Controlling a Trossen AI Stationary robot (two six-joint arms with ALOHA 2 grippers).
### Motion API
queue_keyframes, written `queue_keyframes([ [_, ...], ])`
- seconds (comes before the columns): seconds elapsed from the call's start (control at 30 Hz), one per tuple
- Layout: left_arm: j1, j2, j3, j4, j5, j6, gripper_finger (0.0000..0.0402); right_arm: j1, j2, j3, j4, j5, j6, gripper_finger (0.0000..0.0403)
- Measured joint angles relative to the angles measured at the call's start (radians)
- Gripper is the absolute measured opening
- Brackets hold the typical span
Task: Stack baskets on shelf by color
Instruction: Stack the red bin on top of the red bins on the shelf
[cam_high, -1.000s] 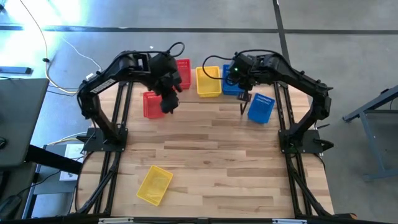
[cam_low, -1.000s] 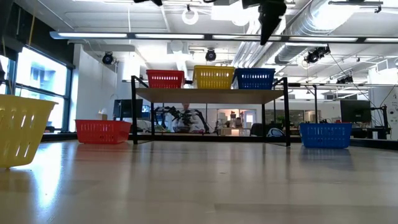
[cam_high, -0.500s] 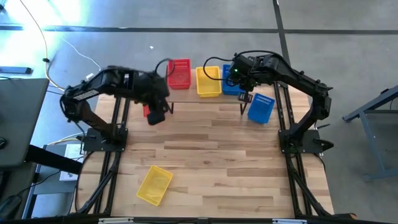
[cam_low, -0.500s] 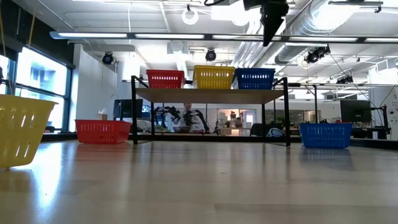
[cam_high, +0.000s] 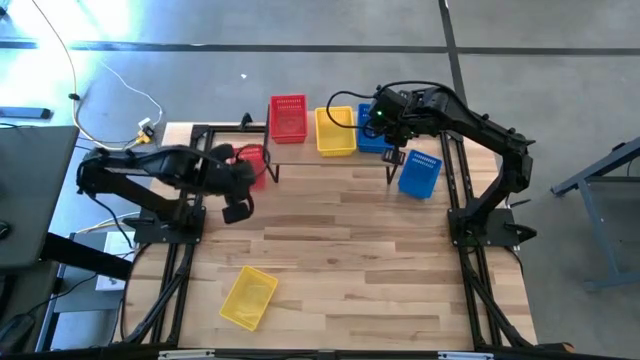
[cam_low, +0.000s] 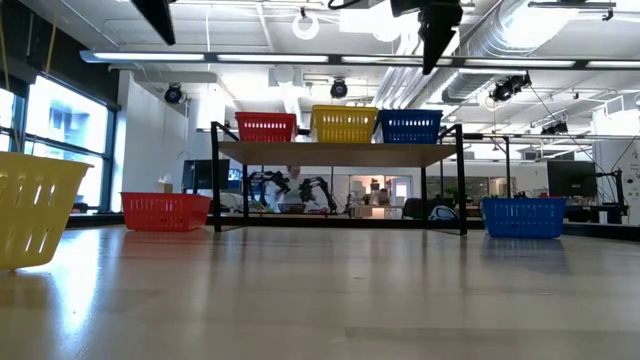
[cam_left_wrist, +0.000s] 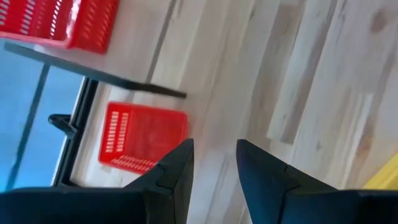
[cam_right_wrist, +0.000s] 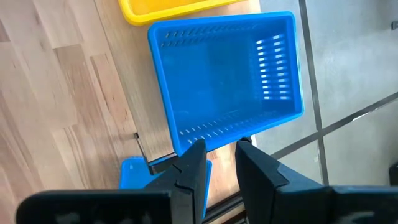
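The shelf (cam_high: 350, 160) stands at the table's far side with a red basket (cam_high: 288, 118), a yellow basket (cam_high: 336, 130) and a blue basket (cam_right_wrist: 227, 81) resting side by side on its top. On the table lie another red basket (cam_left_wrist: 143, 137), a blue basket (cam_high: 420, 173) and a yellow basket (cam_high: 248, 297). My left gripper (cam_high: 237, 210) hangs over the table's left part, near the red basket on the table, open by a narrow gap and empty. My right gripper (cam_right_wrist: 221, 158) hovers above the shelf's blue basket, fingers pointing down, narrowly open, touching nothing.
The shelf's black legs (cam_low: 215, 180) stand on the table between the loose baskets. Bare wooden tabletop (cam_high: 350, 260) stretches across the middle and near side. Cables lie on the floor beyond the table's far left corner (cam_high: 120, 110).
My left arm has drawn back from the red basket on the shelf, moving toward the table's left and near edges, and the red basket on the shelf now shows uncovered. The baskets have stayed where they were.
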Motion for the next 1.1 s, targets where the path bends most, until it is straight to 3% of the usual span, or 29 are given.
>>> queue_keyframes([
  [0.43,-0.07,0.002,-0.31,0.203,-0.141,-0.004,0.011,0.0,0.0,0.0,0.019,0.0,0.045,0.0074],
  [0.63,-0.07,0.044,-0.373,0.287,-0.158,-0.005,0.011,0.0,0.0,-0.001,0.034,0.0,0.045,0.0074],
  [0.93,-0.069,0.057,-0.439,0.419,-0.292,0.004,0.011,0.0,0.0,-0.001,0.037,0.0,0.045,0.0074],
  [1.1,-0.056,0.051,-0.504,0.474,-0.283,-0.011,0.011,0.0,0.0,-0.001,0.038,0.0,0.045,0.0074],
])
